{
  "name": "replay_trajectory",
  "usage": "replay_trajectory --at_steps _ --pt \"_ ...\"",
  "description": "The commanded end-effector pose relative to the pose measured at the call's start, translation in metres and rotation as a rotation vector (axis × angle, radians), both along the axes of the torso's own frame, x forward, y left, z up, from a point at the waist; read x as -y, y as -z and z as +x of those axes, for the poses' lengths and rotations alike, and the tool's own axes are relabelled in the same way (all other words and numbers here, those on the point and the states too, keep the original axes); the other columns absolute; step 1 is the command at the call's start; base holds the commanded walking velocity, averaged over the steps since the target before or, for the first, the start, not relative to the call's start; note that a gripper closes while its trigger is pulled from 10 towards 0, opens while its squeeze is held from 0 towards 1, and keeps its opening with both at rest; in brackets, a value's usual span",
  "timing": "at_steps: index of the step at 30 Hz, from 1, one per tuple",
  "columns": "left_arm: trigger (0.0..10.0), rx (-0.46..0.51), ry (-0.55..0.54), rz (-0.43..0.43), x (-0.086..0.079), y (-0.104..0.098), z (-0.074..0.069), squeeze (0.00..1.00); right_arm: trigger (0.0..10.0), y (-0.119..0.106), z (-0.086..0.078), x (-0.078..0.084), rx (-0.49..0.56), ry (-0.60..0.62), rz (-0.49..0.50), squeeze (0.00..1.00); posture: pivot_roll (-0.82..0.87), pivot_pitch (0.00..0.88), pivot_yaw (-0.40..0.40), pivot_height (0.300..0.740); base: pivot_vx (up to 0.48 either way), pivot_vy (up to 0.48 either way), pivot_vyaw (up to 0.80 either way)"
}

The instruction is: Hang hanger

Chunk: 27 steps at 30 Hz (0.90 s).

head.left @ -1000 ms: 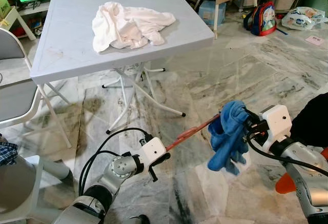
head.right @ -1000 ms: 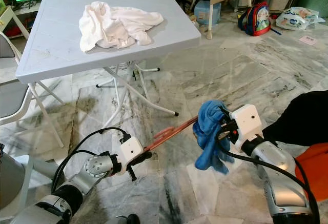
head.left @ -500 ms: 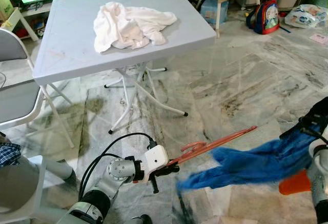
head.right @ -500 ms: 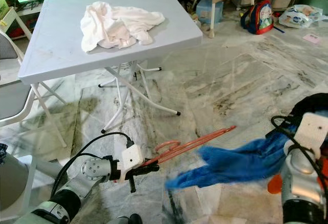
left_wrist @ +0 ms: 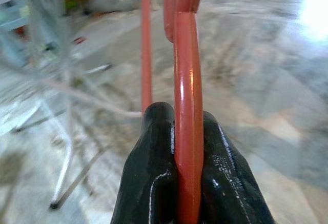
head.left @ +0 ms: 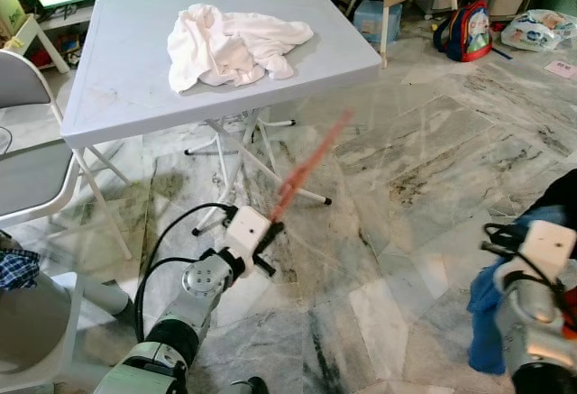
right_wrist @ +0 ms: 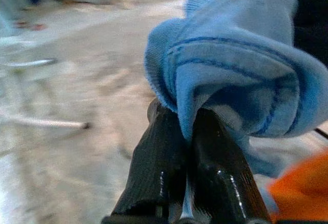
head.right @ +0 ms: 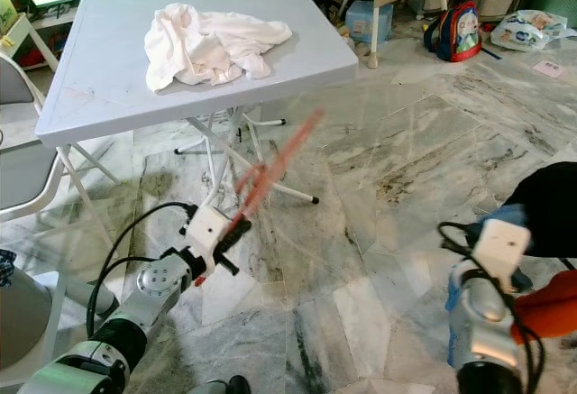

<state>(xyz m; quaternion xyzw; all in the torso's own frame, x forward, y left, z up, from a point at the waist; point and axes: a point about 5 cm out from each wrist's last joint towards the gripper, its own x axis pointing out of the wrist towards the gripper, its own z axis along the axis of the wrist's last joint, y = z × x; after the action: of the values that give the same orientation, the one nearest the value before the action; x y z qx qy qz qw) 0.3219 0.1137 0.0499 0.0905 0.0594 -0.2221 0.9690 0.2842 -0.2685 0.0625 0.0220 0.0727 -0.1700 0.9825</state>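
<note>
Left wrist view: your left gripper (left_wrist: 187,183) is clamped on the red hanger (left_wrist: 187,106).
Hanger angles toward one o'clock, below the table (head.left: 117,114); right gripper (right_wrist: 187,167) pinches blue cloth (right_wrist: 241,75). Steady the swing before hanging.

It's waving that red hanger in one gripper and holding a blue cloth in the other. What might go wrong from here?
The left gripper pinches the red hanger by one thin bar; it is motion-blurred, so it might twist or slip out. Its far end swings near the folding table and its legs, and could strike them. The blue cloth hangs low from the right gripper and may drag on the floor.
</note>
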Motion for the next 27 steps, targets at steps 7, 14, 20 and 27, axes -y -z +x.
replay_trajectory --at_steps 7,14,20,27 --pt "10.0 -0.007 -0.179 0.053 -0.035 0.025 -0.029 0.00 0.0 0.000 -0.008 -0.061 0.078 -0.270 -0.014 0.00 -0.01 0.074 0.040 0.740 0.000 0.000 0.00" --pt "10.0 0.011 -0.282 0.067 -0.053 0.028 -0.039 0.00 0.0 0.006 -0.012 -0.104 0.085 -0.391 0.021 0.00 0.04 0.061 0.020 0.740 0.000 0.000 0.00" --pt "10.0 0.076 -0.335 0.075 -0.056 0.011 -0.025 0.00 5.8 -0.008 -0.003 -0.110 0.147 -0.367 0.014 0.00 0.06 0.054 0.009 0.740 0.000 0.000 0.00" --pt "10.0 0.092 -0.331 0.058 -0.057 -0.001 -0.016 0.00 10.0 -0.017 0.005 -0.098 0.188 -0.267 0.027 0.00 0.06 0.050 0.030 0.740 0.000 0.000 0.00"
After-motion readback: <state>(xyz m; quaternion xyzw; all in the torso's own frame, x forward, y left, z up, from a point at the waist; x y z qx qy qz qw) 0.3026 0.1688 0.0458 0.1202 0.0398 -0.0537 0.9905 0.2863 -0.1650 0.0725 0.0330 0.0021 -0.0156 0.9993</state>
